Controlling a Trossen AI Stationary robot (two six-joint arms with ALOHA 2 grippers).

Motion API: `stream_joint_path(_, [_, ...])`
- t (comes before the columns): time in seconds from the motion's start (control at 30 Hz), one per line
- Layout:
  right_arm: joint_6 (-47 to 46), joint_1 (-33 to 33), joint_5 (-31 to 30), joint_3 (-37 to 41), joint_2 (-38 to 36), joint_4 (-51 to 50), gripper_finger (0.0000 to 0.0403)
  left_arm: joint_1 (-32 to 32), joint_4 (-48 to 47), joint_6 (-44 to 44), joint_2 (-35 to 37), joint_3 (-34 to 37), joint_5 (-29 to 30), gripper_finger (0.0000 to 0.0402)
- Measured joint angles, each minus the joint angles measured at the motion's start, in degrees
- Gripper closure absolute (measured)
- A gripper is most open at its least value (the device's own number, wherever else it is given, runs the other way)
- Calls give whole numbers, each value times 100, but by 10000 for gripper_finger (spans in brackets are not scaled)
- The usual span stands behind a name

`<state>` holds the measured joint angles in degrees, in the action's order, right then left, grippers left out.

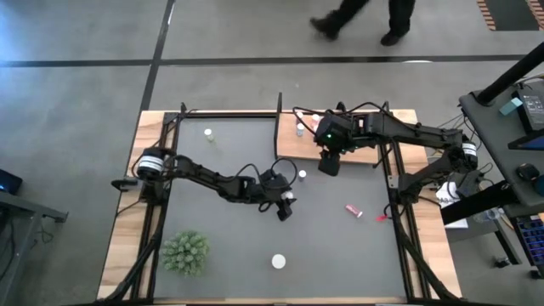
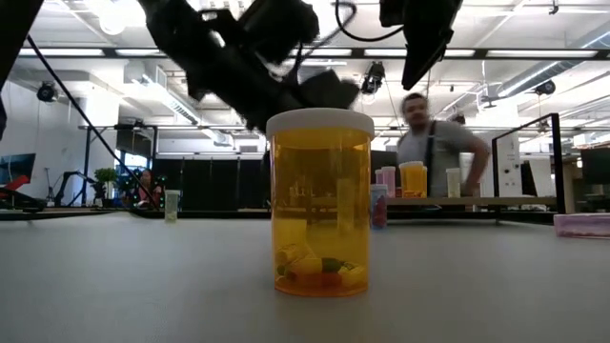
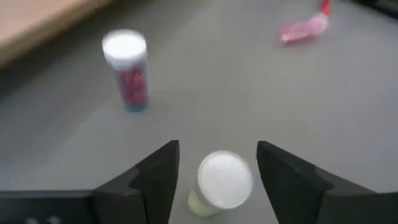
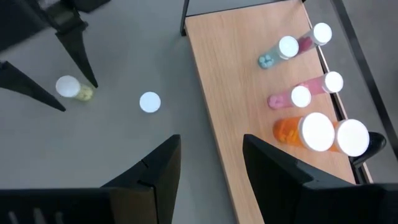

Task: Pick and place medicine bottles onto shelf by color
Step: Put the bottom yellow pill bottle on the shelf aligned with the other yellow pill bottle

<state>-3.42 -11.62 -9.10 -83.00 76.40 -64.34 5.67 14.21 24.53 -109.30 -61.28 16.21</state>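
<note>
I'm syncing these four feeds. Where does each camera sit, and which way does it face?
High: overhead, facing down; both arms, shelf.
Low: at mat level, facing an orange bottle; arms above.
Left wrist: left gripper open around a yellow-green bottle.
Right wrist: right gripper over the shelf's edge.
Shared: both wrist views show the yellow-green bottle.

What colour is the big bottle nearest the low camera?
Orange bottle, white cap; low view.

A spiky green plant [image 1: 185,252] is sitting at my seven o'clock; a person [image 1: 361,19] is walking at twelve.
</note>
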Motion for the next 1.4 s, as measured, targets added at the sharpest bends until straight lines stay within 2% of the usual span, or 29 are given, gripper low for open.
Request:
stream_joint_path(0.13, [-28,26,4,0,0,-13,239,7,-238,-273,517,-9,-9,199])
stream_joint_path(0.3, [-108,279,13,180,-7,208,239,7,-1234,-422,1325,52,-8,198])
stream_joint_path(0.53, [219,975,61,1150,-7,1669,239,82,-2358,-35,2411,532,21,198])
stream_joint_path(0.67, [262,1329,216,1752,-7,2611,239,120,-2388,482,2858,1014,47,198])
stream_joint_path(0.8, [304,1530,873,2352,-7,3895,239,133,-2367,1041,3109,1455,177,198])
stream_joint_path(0.9, [301,1576,1075,2681,-4,4681,239,138,-2198,1346,3201,1718,239,198])
stream_joint_path(1.07, [266,1572,1062,2971,-4,5174,231,144,-2174,1651,3211,1943,255,198])
stream_joint_path(1.4, [252,1572,1060,2987,578,5661,175,146,-2158,1694,3211,1952,267,198])
